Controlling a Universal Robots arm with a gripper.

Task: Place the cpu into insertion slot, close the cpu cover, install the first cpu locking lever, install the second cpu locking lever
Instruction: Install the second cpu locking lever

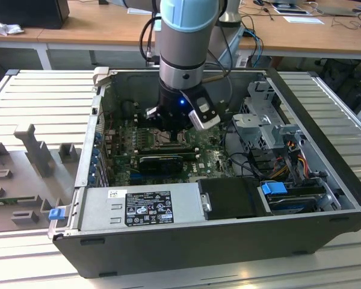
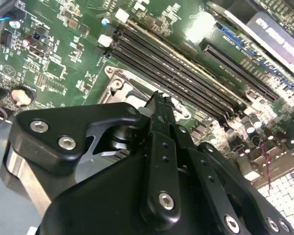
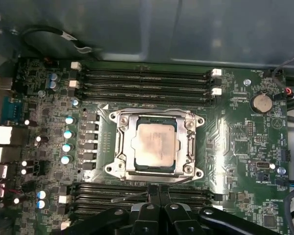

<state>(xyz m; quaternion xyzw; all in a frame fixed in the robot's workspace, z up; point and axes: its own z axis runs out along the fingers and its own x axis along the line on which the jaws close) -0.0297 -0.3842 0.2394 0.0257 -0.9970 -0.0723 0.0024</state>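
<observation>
1. In the exterior view the open black metal computer case (image 1: 325, 120) lies on the ribbed grey bench (image 1: 42, 96). Its wall with the blue clips (image 1: 96, 158) stands at 9 o'clock from the black gripper (image 1: 171, 129). A wide sideways move could knock the arm against this wall.
2. The gripper hangs low above the green motherboard (image 1: 123, 158). In both wrist views its fingers (image 3: 152, 196) are together and hold nothing.
3. The flat square silver-grey cpu (image 3: 156, 146) lies inside the square dark-rimmed insertion slot (image 3: 179, 161). The thin silvery cpu cover (image 3: 118, 139) seems to be down around it. I cannot tell if the levers are hooked. If one is not, the cover may spring up.
4. In the second wrist view the fingertips (image 2: 159, 103) are just beside the middle of a socket side and near the long black memory slots (image 2: 186, 78). I judge that a push slightly off line could slip from the thin metal and scratch the board.
5. At 3 o'clock from the gripper, loose black cables (image 1: 240, 153) run near the arm. They could catch on the wrist.
</observation>
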